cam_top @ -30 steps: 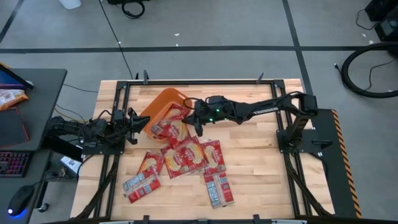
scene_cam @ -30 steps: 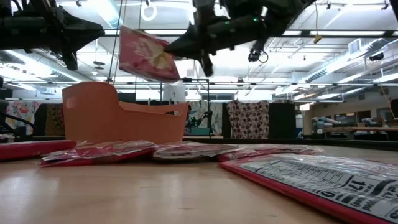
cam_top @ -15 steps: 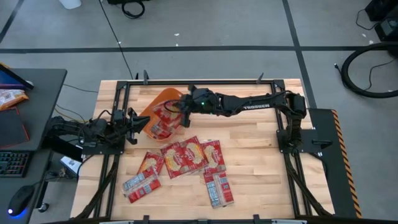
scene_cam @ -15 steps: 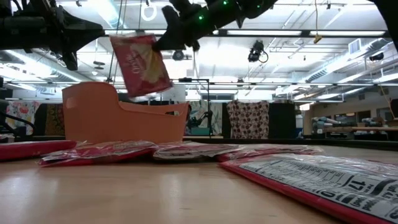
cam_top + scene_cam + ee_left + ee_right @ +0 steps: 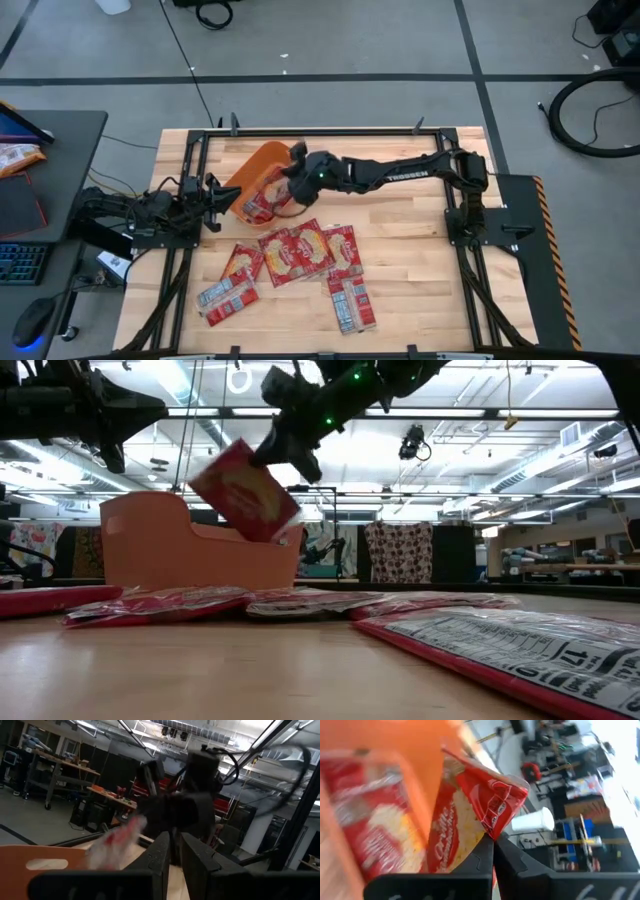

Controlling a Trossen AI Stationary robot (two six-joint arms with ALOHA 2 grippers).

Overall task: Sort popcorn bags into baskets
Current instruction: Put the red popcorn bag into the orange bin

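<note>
Orange basket [image 5: 255, 170] sits tilted at the table's far left. Above its rim, the right gripper [image 5: 283, 448] pinches one red popcorn bag [image 5: 244, 491] by a corner. Other bags [image 5: 295, 252] lie flat on the wood. Left gripper [image 5: 222, 196] waits beside the basket, fingers nearly together.

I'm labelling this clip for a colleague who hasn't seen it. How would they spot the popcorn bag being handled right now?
Find the orange basket at the table's back left. The right gripper reaches over its rim, shut on a red popcorn bag. It is the only bag in the air, hanging tilted; the other bags lie flat on the wood.
</note>
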